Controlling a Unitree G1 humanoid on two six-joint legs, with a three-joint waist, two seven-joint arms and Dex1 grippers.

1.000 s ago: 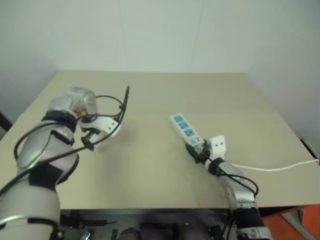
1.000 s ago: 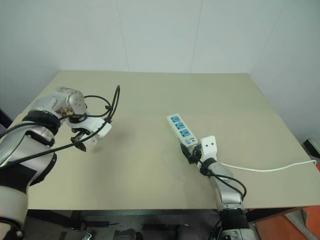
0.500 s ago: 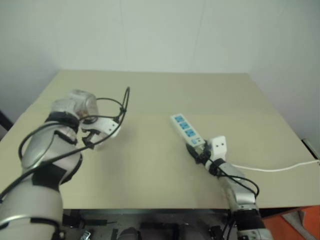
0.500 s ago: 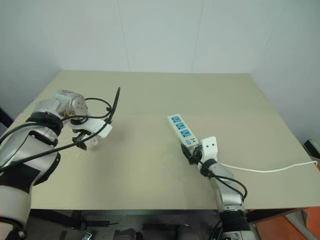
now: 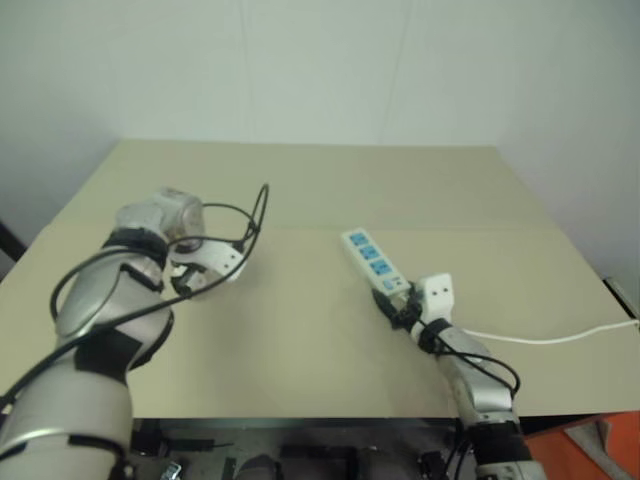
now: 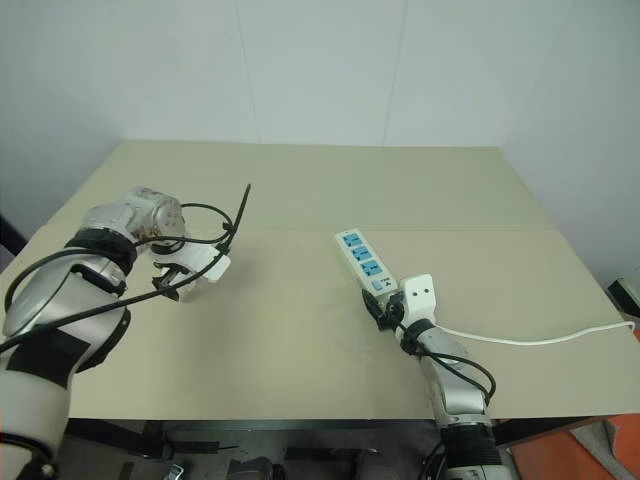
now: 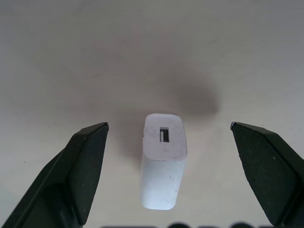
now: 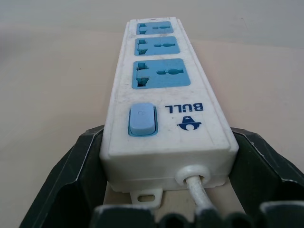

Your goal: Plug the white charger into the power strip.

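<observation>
The white charger (image 7: pixel 163 166) stands upright on the tan table (image 6: pixel 300 190), its slotted end facing up. My left gripper (image 7: pixel 169 125) points down over it, open, with one black finger (image 7: pixel 80 175) on each side and clear gaps to the charger. In the eye views the left gripper (image 6: pixel 172 282) hovers at the table's left. The power strip (image 6: pixel 360 258), white with three blue sockets, lies right of centre. My right gripper (image 6: pixel 385 305) is shut on its cord end, with its fingers (image 8: pixel 85 161) pressed against both sides of the power strip (image 8: pixel 161 95).
A thin white cord (image 6: pixel 530 338) runs from the strip's near end across to the table's right edge. A black cable loop (image 6: pixel 225 225) sticks up from my left wrist. Bare tabletop lies between the two grippers. A white wall stands behind the table.
My left wrist has turned a little and the forearm has shifted slightly towards the table's middle. The right gripper and the power strip have stayed where they were.
</observation>
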